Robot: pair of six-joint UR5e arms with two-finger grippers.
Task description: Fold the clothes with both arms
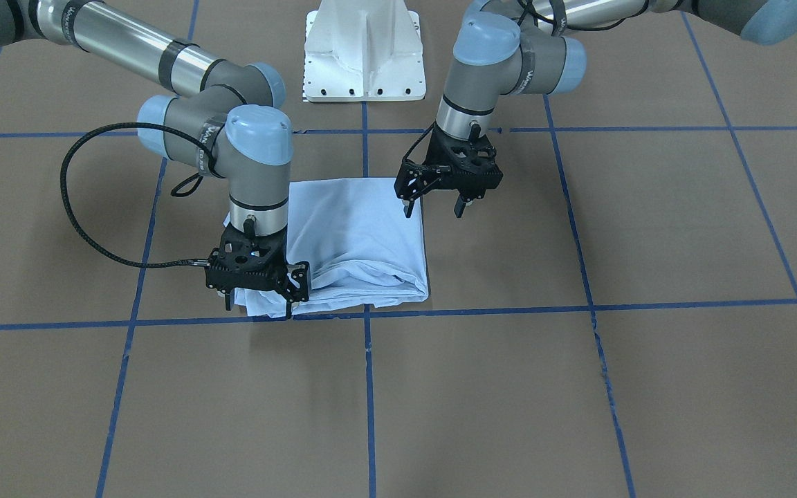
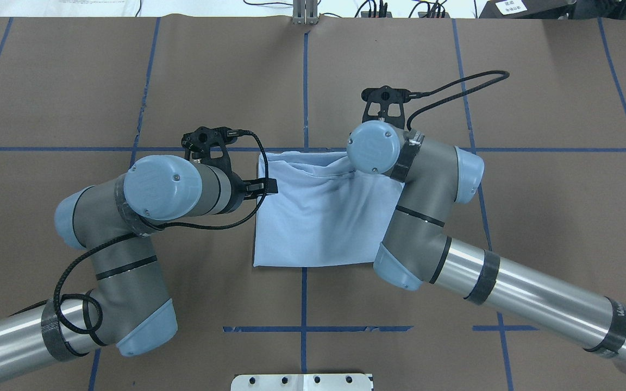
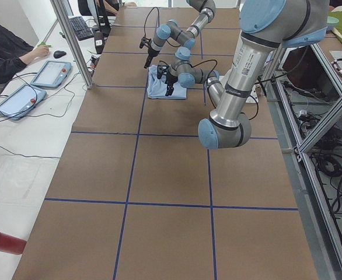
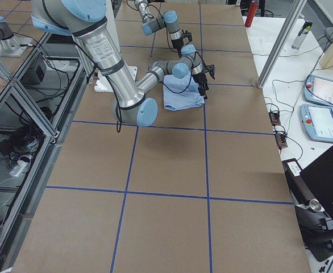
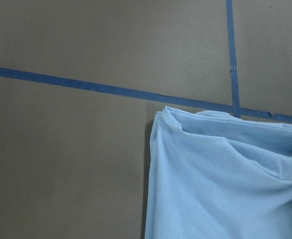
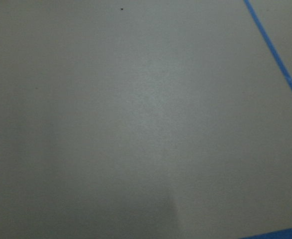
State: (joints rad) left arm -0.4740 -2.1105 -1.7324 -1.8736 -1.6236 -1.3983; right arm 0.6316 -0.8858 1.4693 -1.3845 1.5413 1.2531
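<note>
Spreads across every view as a brown table (image 1: 647, 228) gridded in blue tape (image 1: 474, 310), with a white pedestal base (image 1: 364, 52) at the robot's edge. Brings the left arm (image 2: 144, 190) and right arm (image 2: 427, 184) in over a light blue T-shirt (image 2: 318, 217), folded to a rough square near the table's middle, lying across one tape line and meeting another along its operator-side edge. Hides both grippers under the wrist joints in the overhead view and shows them plainly only from the front-facing camera. There, finds the left gripper (image 1: 434, 211) spread wide and holding nothing, raised over the shirt's robot-side corner, one fingertip above the cloth's edge and the other out over bare table. Finds the right gripper (image 1: 260, 308) likewise spread, low at the opposite, operator-side corner, one finger just off the cloth, the other over the bunched folds, not clamped on them. Catches a shirt corner beside crossing tape in the left wrist view, but only bare table and tape in the right wrist view. Adds, in the side views alone, a seated person (image 3: 4, 46) and handheld pendants (image 3: 51, 73) on a white bench alongside. Carries lettering on the arms' black bands (image 1: 531, 69), too small to read.
</note>
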